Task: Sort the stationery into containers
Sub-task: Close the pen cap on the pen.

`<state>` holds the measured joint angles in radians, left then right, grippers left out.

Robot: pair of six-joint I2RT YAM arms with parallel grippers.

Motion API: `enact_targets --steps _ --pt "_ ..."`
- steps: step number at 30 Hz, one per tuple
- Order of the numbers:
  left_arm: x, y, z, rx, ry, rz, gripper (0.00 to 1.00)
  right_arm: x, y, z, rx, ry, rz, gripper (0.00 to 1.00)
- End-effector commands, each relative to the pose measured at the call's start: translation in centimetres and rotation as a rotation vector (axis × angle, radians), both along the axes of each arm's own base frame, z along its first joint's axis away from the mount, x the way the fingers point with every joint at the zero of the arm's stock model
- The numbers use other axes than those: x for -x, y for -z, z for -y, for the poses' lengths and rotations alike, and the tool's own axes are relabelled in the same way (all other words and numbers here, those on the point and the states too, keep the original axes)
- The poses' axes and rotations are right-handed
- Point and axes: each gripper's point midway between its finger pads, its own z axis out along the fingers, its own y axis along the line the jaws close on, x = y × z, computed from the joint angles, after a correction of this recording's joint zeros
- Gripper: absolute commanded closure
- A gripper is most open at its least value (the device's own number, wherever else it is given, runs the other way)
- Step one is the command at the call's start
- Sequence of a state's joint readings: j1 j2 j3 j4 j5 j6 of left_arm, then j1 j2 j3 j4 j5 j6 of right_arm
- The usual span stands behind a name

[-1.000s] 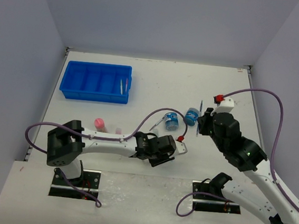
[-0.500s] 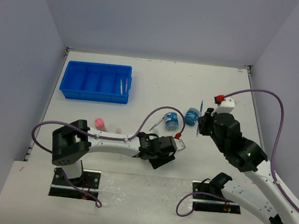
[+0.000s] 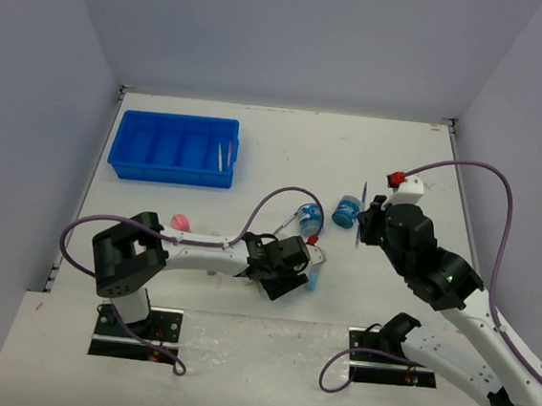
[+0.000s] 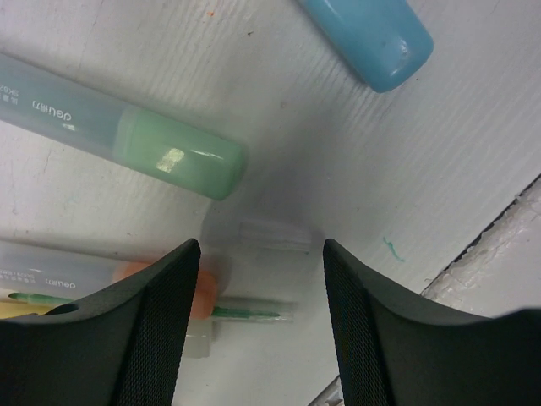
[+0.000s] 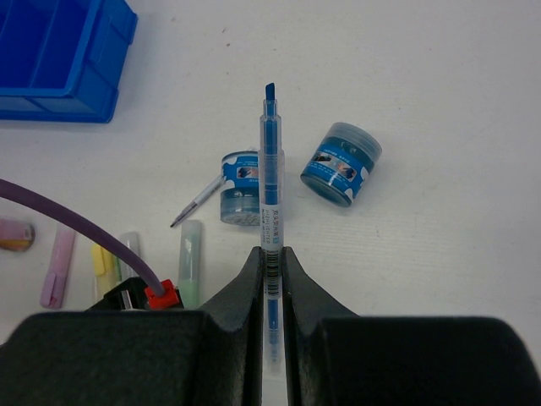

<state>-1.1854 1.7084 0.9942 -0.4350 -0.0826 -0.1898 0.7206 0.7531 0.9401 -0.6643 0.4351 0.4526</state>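
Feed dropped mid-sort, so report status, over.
Left gripper open near green-capped marker stick. Right gripper shut on thin blue pen. Divided bright blue plastic tray far-left, nothing seen blocking.

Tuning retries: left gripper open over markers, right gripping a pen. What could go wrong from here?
1. The left gripper straddles a clear cap, green marker and orange marker close by; closing may grab the wrong piece or scatter neighbours.
2. The right gripper pinches the blue pen with a long stretch overhanging; it could pivot or slip.
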Motion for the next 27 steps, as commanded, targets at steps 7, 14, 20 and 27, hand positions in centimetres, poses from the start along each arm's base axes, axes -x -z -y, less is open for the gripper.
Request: enact_targets --steps 7,14,20,27 --pt "0.9 -0.8 2.0 0.09 0.055 -0.026 0.39 -0.6 -0.1 -0.4 -0.012 0.007 0.014 1.0" --pt "0.9 0.1 1.3 0.057 0.04 -0.027 0.5 -0.6 -0.3 -0.4 -0.015 0.006 0.019 1.0" --pt "0.7 0.3 1.0 0.044 0.029 -0.02 0.59 -0.6 -0.3 -0.4 -0.013 0.002 0.018 1.0" --pt "0.3 0.3 0.9 0.038 -0.009 -0.006 0.65 -0.6 -0.4 -0.4 -0.013 0.002 0.021 1.0"
